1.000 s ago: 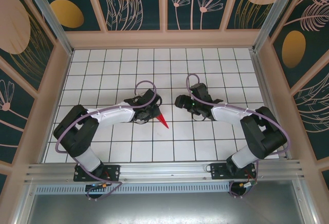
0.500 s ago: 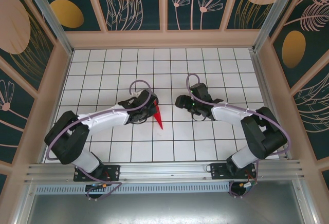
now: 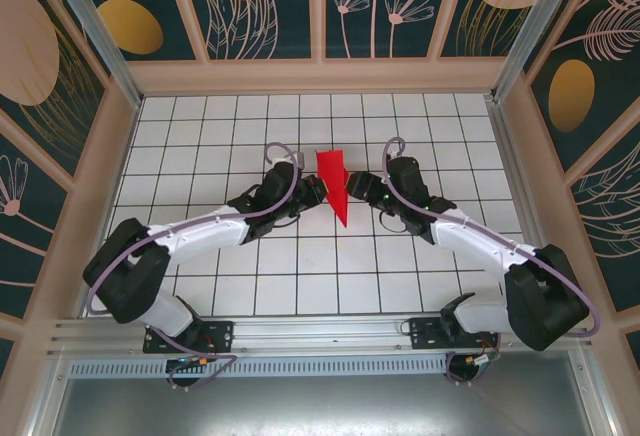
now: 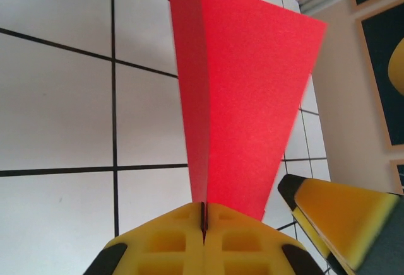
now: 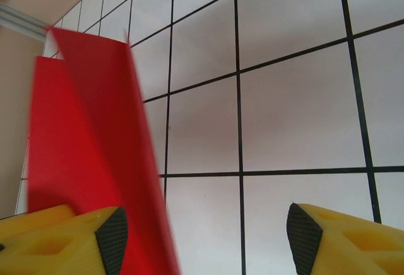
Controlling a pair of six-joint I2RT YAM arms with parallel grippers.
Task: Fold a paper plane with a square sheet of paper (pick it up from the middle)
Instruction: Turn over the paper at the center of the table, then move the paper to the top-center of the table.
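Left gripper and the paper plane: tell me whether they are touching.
Touching. In the left wrist view the left gripper has its yellow fingers closed together, and the paper plane is pinched in the seam between them.

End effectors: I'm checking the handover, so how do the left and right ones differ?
The left end effector has its jaws pressed together, while the right end effector has its jaws wide apart. The left pinches the plane; the right has it near one finger, unclamped. Both have yellow fingers and meet at the plane.
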